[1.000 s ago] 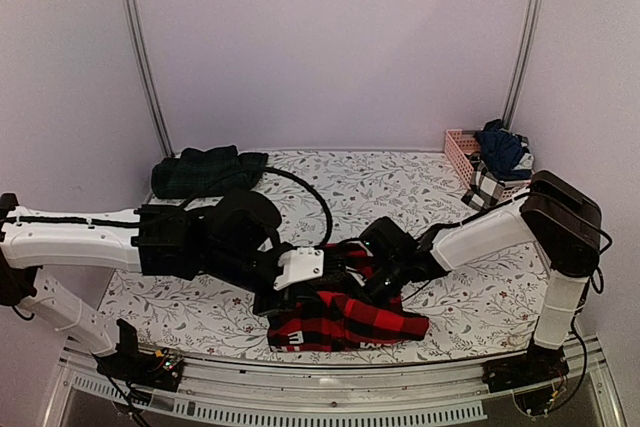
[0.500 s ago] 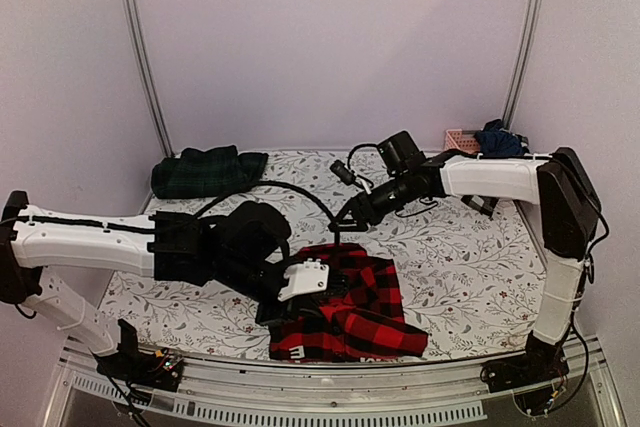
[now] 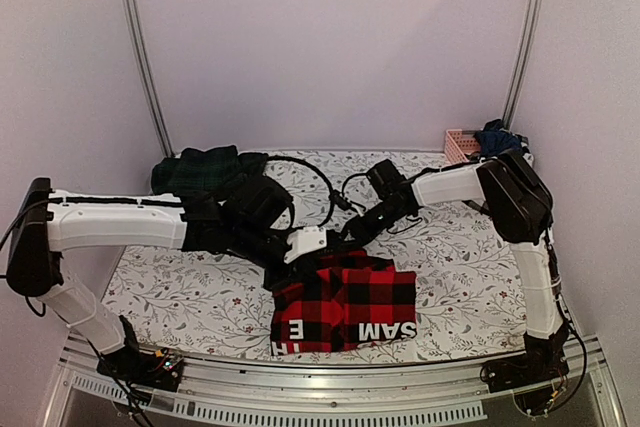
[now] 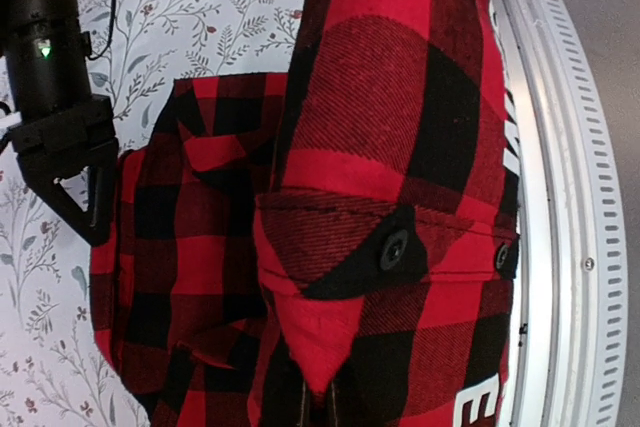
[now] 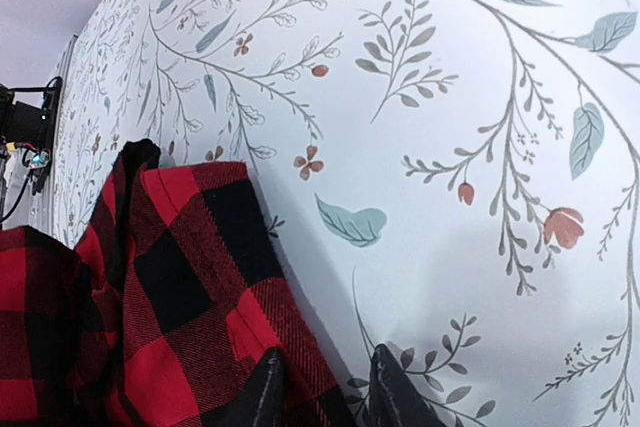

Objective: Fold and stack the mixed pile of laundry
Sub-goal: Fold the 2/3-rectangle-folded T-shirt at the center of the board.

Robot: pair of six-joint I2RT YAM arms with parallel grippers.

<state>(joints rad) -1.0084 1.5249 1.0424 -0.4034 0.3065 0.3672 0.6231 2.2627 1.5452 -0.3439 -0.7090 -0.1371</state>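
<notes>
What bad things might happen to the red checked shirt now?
The right gripper straddles the edge of the shirt on the table cloth, so closing might pinch the cloth too. The shirt also lies close to the front rail; a pull by the left gripper, shut on it, might drag it off.

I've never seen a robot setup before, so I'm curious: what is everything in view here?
Red-and-black checked flannel shirt: one, red and black with white letters, near middle of the table.
Dark green tartan garment: one, dark green, back left corner.
Dark navy clothes: bundle, count unclear, navy, at the basket.
Pink slatted plastic basket: one, pink, back right corner.
White leaf-patterned table cloth: one, white, covering the table.
Black cable: one, black, looping behind the shirt.
Left arm and right arm: two, white and black, reaching in from either side.
Left gripper: one, black, shut on the shirt.
Right gripper: one, black, fingers apart at the shirt's far edge.
</notes>
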